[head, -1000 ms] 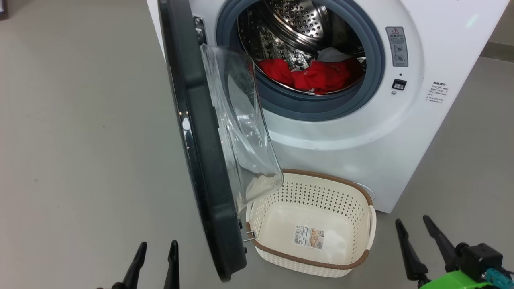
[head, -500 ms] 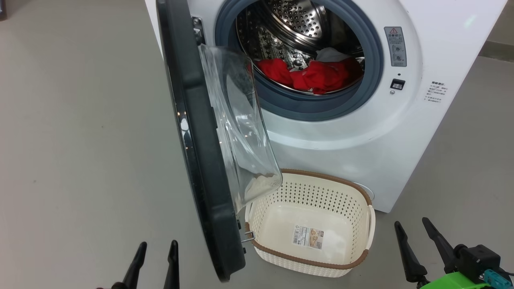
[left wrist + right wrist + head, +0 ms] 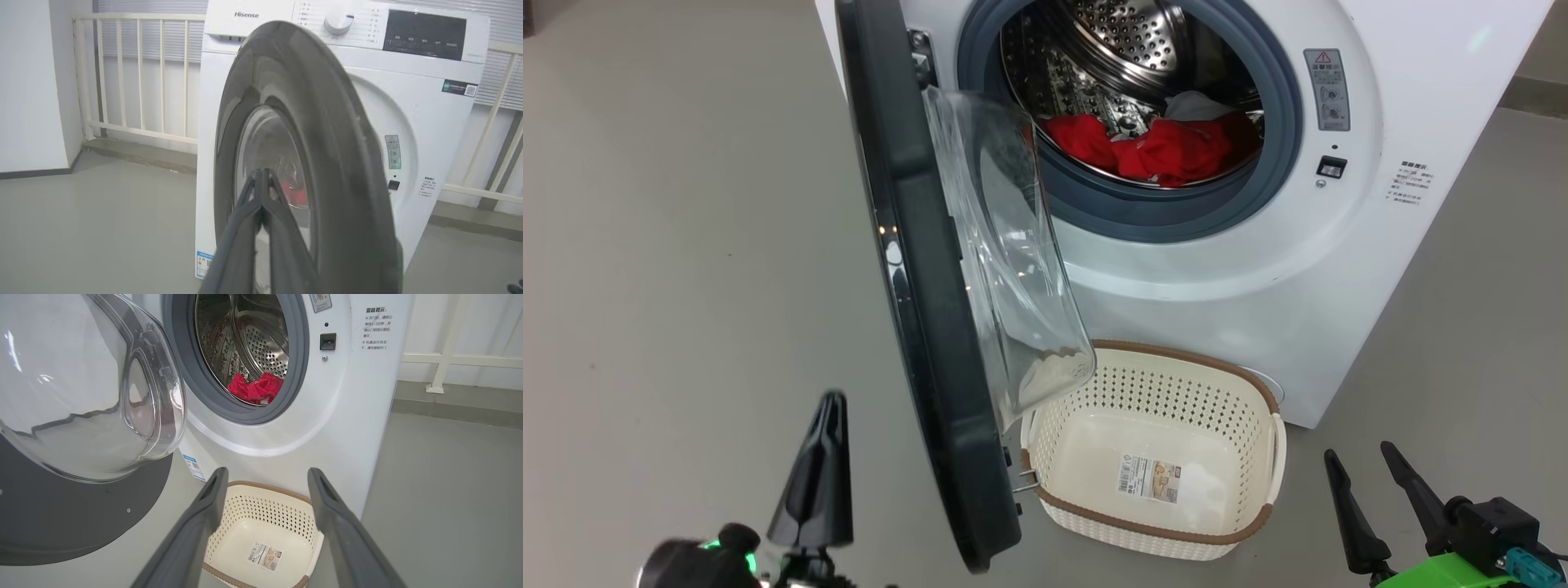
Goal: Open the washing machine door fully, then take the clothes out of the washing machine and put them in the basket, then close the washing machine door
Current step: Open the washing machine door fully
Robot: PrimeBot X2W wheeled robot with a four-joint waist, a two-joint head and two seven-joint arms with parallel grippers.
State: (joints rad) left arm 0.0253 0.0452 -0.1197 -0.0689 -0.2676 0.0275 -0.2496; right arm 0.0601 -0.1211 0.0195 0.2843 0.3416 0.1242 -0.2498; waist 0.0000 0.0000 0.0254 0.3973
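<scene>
Grey smooth floor (image 3: 686, 245), cream railing (image 3: 139, 73) behind. Big white front-loading washing machine (image 3: 1258, 269) sits at 1 o'clock in the head view. Its large round door (image 3: 931, 367), with a wide glossy black rim and a bulging clear glass bowl, stands swung out, roughly edge-on to the head camera, running 12 to 6 o'clock. It is open, but judged not fully.

Bright red soft clothes (image 3: 1168, 151) with a bit of white cloth lie low in the perforated steel drum (image 3: 1127, 41); none are out. Small cream-white perforated plastic basket (image 3: 1160, 392) with a brown rim sits on the floor at 5 o'clock, by the machine's front, holding nothing but its paper label (image 3: 1152, 479). Door's lower part crosses the basket's left end in the head view.

At 7 o'clock the left gripper (image 3: 833, 404) is clenched on nothing, near the door's outer black face; contact unclear. At 4 o'clock the right gripper (image 3: 1358, 451) is spread and holds nothing, right of the basket.

Progress: early. Door step part done, probably needs pushing wider. Unloading and closing are all left.
</scene>
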